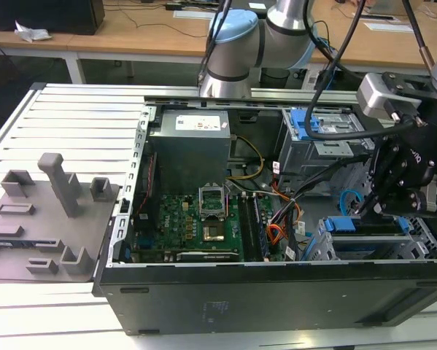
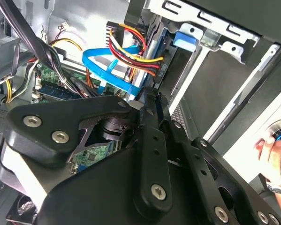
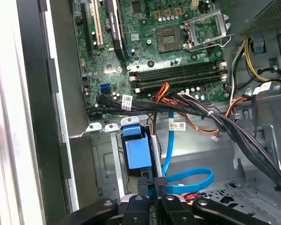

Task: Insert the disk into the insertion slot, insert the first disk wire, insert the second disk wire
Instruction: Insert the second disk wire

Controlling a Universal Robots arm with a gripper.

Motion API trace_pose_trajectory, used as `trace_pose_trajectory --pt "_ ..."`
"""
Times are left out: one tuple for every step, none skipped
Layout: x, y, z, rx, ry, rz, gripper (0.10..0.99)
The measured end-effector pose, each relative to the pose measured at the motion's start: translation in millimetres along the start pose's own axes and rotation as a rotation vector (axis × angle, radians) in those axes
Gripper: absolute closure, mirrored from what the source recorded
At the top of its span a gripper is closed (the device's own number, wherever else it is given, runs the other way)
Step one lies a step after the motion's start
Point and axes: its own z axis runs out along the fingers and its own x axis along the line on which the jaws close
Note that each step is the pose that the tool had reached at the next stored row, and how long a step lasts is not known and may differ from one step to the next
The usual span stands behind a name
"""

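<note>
The disk sits inside the insertion slot (image 1: 393,251), a grey perforated cage at the case's corner on the exterior view's right; its blue caddy (image 1: 349,224) (image 3: 138,151) (image 2: 186,38) shows at the cage's mouth. The second disk wire (image 3: 189,177) (image 2: 102,63) (image 1: 345,198), a flat light-blue cable, loops beside the disk and ends at my fingertips. My gripper (image 1: 373,205) (image 3: 160,186) (image 2: 148,101) hangs right at the disk's connector edge, fingers closed together on that cable's end. An orange-red-yellow wire bundle (image 2: 131,49) runs to the same edge of the disk.
The open case holds a green motherboard (image 1: 189,219), a grey power supply (image 1: 190,146) and a taller cage with a blue latch (image 1: 313,124). Thick black cables (image 3: 215,119) cross just above the slot. A grey fixture plate (image 1: 43,219) lies outside. A person's hand (image 2: 271,145) rests beyond the case.
</note>
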Motion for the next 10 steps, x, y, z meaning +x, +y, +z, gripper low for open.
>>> trace_pose_trajectory --pt "-0.6 -1.3 0.4 0.000 -0.0004 -0.002 0.922" --pt "-0.9 -2.0 0.8 0.000 -0.0009 -0.002 0.922" --pt "-1.2 -2.8 1.1 0.000 -0.0013 -0.002 0.922" --pt "-1.5 -3.3 1.7 0.000 -0.0019 -0.002 0.922" --pt "-1.6 -3.6 2.1 0.000 -0.0023 -0.002 0.922" --pt "-1.6 -3.9 3.0 -0.001 -0.0040 -0.002 0.922" --pt "-1.7 -4.1 3.7 -0.001 -0.0067 -0.002 0.922" --pt "-1.9 -4.5 4.1 -0.001 -0.0078 -0.002 0.922" --pt "-2.0 -5.0 4.4 -0.001 -0.0084 -0.003 0.922" --pt "-2.0 -5.6 4.3 -0.001 -0.0082 -0.005 0.922"
